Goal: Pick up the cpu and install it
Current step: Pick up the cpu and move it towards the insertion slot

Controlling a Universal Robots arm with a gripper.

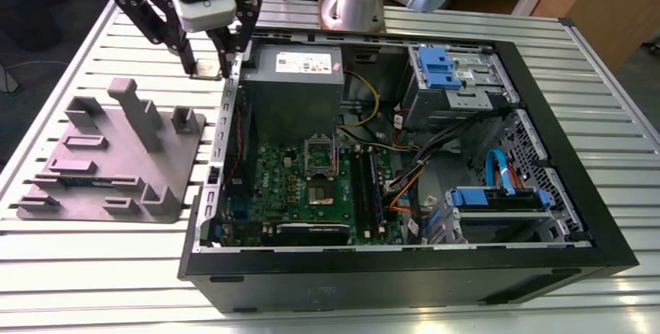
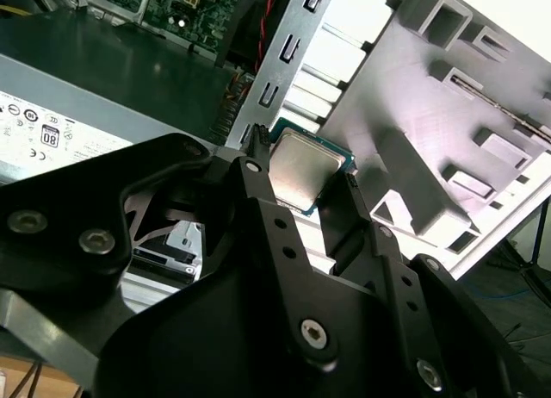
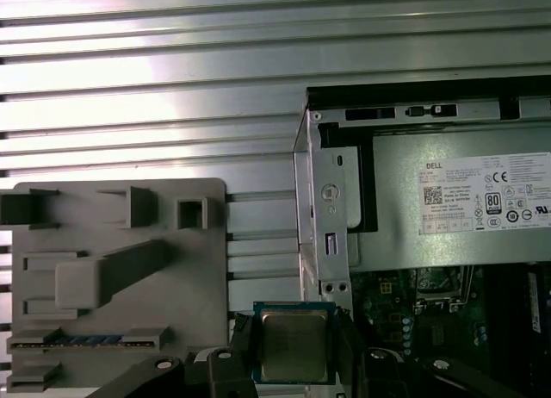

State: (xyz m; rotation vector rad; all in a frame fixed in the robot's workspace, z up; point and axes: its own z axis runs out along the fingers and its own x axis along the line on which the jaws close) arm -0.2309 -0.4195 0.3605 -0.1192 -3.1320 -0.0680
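— Gripped what, and where?

— Gripped the cpu (image 3: pixel 294 345), pinched by two opposite edges between the fingers (image 2: pixel 263 217) of the gripper (image 1: pixel 209 69), closed firmly on it. Held it in the air above the wall of the computer case (image 1: pixel 413 276) on the exterior view's left, just beside the power supply (image 1: pixel 294 63) and apart from the grey tray (image 1: pixel 98 144) on the slatted table (image 1: pixel 83 272).

— Why held so?

— Pinched at the edges, probably to spare the metal top and the underside. Held flat, metal face toward both wrist cameras, likely for a level seat on the motherboard (image 1: pixel 299 187). Held high, presumably to clear the case wall. Found the case lying open side up, seemingly to give access from above.

— Counted how many of each?

— Counted one cpu, one gripper, two fingers, one tray, one case, one power supply, one motherboard, two blue drive brackets (image 1: pixel 438 63). Could not count the tray's own contents with certainty.
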